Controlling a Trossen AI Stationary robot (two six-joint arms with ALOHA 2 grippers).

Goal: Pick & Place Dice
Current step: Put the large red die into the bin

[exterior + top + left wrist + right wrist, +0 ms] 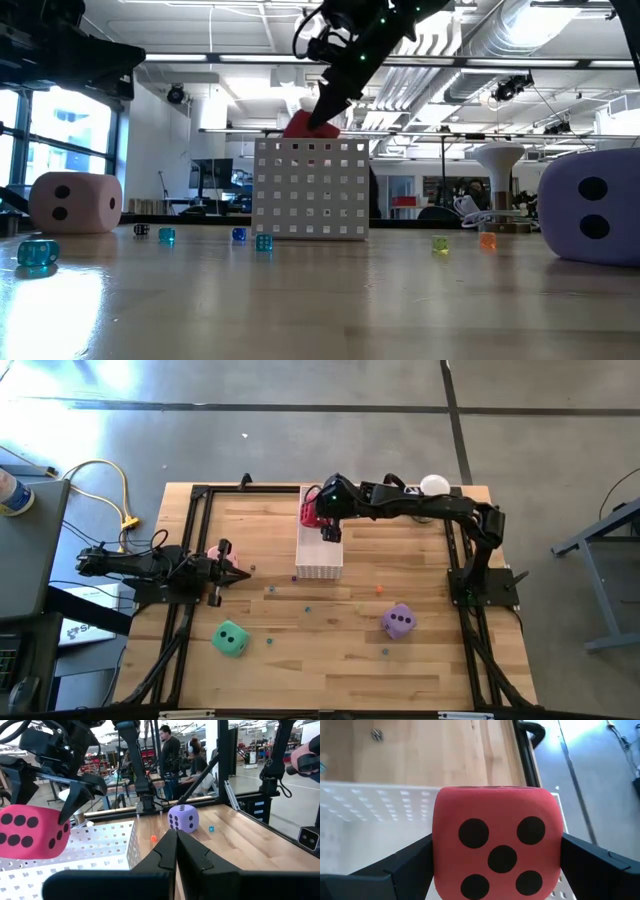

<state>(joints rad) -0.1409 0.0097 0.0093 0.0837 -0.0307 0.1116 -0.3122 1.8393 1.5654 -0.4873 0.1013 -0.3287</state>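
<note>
The red die (495, 840), its five-pip face toward the wrist camera, hangs over the far end of the white perforated tray (320, 560), with my right gripper (325, 515) shut on it. In the low view the red die (300, 125) shows just above the tray's rim (310, 145). The pink die (213, 552) rests on the table by my left gripper (240, 572), which is shut and level at the left edge. The green die (230, 639) sits near left and the purple die (399, 621) near right. My right gripper pinches the red die by two opposite side faces (439, 855), one dark finger (405, 862) on each side. The fingers slant down from the table's right. The die is lifted clear above the tray, slightly tilted.
Several tiny coloured dice (165, 236) lie scattered on the wood between the tray and the near edge. Black frame rails (195, 540) run along the table's left and right sides. A white round object (434, 484) sits at the far right corner. People stand beyond the table (170, 750).
</note>
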